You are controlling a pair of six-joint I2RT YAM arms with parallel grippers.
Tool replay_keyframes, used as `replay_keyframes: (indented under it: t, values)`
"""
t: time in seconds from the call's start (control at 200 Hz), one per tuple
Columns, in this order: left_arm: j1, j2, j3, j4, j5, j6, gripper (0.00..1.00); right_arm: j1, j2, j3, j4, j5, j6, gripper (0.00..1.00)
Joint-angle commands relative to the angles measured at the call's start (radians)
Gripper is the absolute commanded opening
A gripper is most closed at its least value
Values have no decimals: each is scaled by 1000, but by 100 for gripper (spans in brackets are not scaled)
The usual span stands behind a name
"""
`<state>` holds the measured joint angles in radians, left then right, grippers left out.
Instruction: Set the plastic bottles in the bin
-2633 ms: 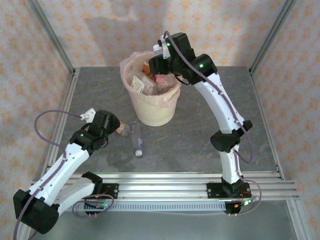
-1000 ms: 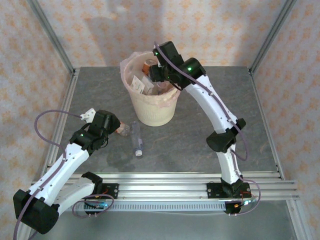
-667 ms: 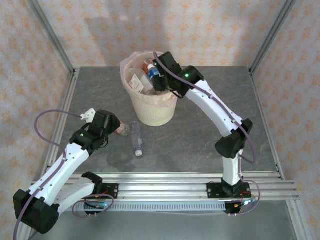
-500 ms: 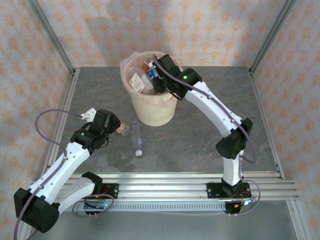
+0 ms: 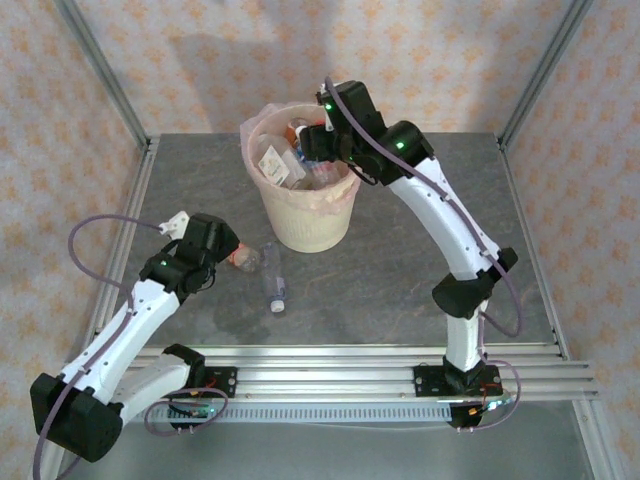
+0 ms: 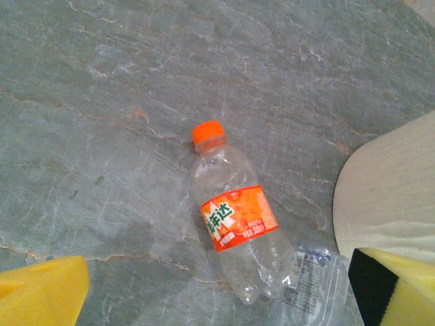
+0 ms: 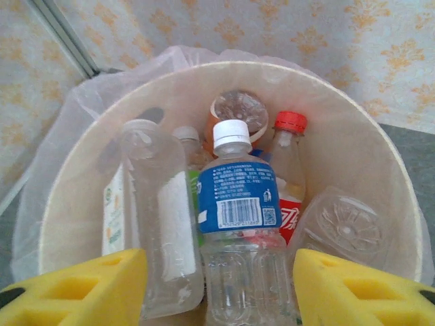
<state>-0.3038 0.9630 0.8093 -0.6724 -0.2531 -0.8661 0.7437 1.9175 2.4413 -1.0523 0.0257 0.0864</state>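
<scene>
Grey stone table (image 5: 400,270) — two bottles (image 5: 272,278) beside bin (image 5: 300,225), six inside — left jaws wide, empty; right jaws apart, empty.

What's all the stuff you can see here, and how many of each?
bin: one, cream, far middle of the table
bag: one, pinkish see-through, folded over the bin's rim
bottles in the bin: about six, clear or orange, packed together; they include a blue-label bottle and a red-cap bottle
bottles on the table: two, lying near the bin; an orange-cap bottle and a clear bottle next to it
table: one, grey stone look
walls: peach with a pattern, around the table
left hand: one, yellow pads, open above the orange-cap bottle
right hand: one, yellow pads, open over the bin
</scene>
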Motion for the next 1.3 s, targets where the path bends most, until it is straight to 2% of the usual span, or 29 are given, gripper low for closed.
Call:
replay_keyframes:
  t: [0.0, 0.145, 0.21, 0.24, 0.41, 0.731, 1.296]
  values:
    - [33, 18, 20, 31, 47, 8, 100, 0, -55, -14, -49, -13, 11, 67]
    - [76, 57, 5, 56, 110, -11, 100, 0, -166, -155, 2, 3, 38, 81]
    - [90, 86, -1, 65, 138, -22, 100, 0, -231, -240, 38, 13, 51, 91]
    - [97, 100, -3, 71, 153, -26, 100, 0, -261, -280, 56, 20, 57, 100]
    - [118, 177, -29, 132, 232, -38, 100, 0, -413, -471, 110, 78, 105, 99]
    - [157, 325, -35, 229, 308, -23, 100, 0, -620, -740, 193, 133, 194, 99]
    - [176, 545, -9, 296, 333, -11, 100, 0, -662, -831, 208, 138, 249, 99]
